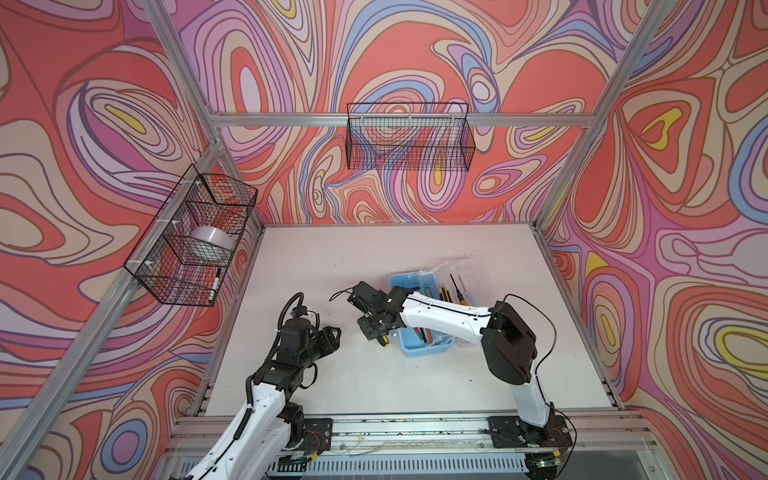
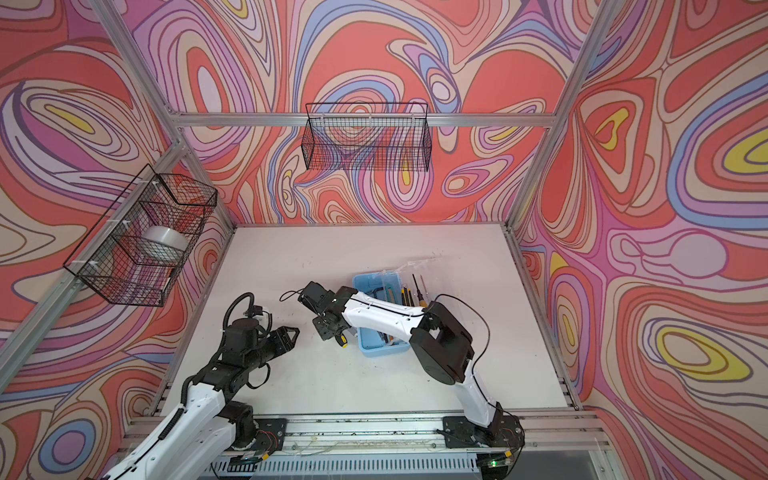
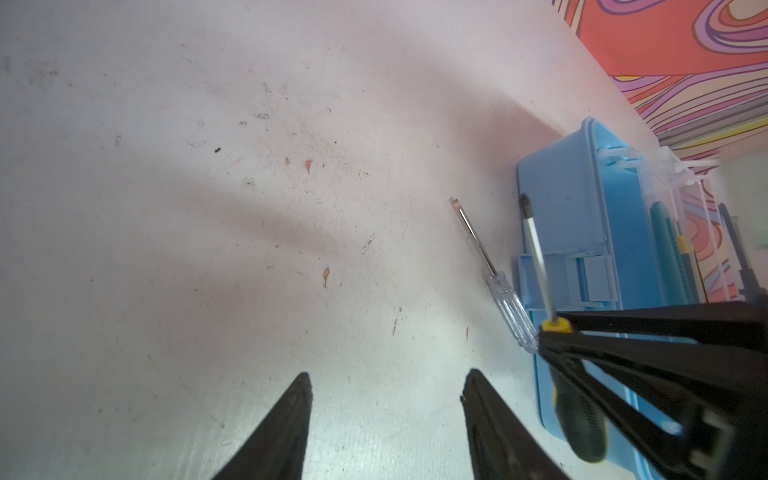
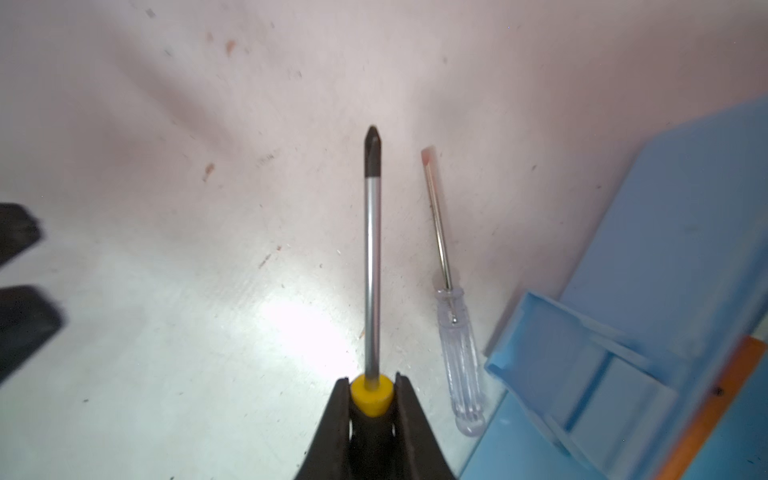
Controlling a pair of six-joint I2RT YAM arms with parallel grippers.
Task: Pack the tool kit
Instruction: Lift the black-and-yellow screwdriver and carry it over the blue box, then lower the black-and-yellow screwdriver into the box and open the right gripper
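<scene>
Case (image 1: 426, 348), light-blue plastic, sits open on the scuffed table (image 1: 332, 257).
Beside it the right gripper (image 4: 371, 386) pinches a yellow-collared screwdriver (image 4: 372, 249) by its black handle; the left gripper (image 3: 387, 374) stands spread; a clear-handled driver (image 4: 459, 353) lies just beside the case.

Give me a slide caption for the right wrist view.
Right gripper clamps yellow-and-black screwdriver; clear-handled screwdriver lies beside the blue case.
</scene>
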